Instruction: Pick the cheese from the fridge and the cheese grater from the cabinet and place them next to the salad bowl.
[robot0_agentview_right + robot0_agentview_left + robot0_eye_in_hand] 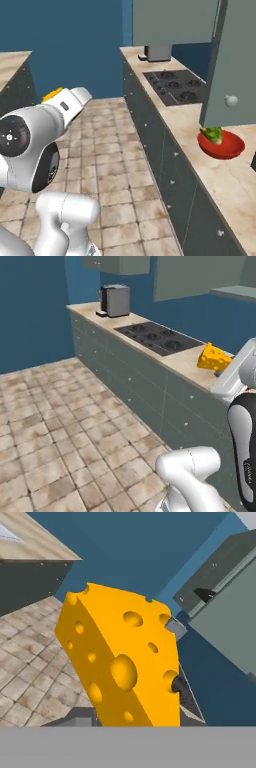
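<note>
Between pincer [135, 724] tips, holed yellow-orange cheese [120, 662].

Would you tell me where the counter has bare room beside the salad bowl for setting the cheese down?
The counter is bare in front of the salad bowl, and between the bowl and the cooktop. It is crowded just above the bowl, where the open cabinet door hangs. The gripper is shut on the cheese.

My arm's raised with the forearm angling up toward 1 o'clock in the left base view, and my gripper [137, 712] is clamped on the cheese [120, 662] (fingertips mostly buried behind it).
</note>
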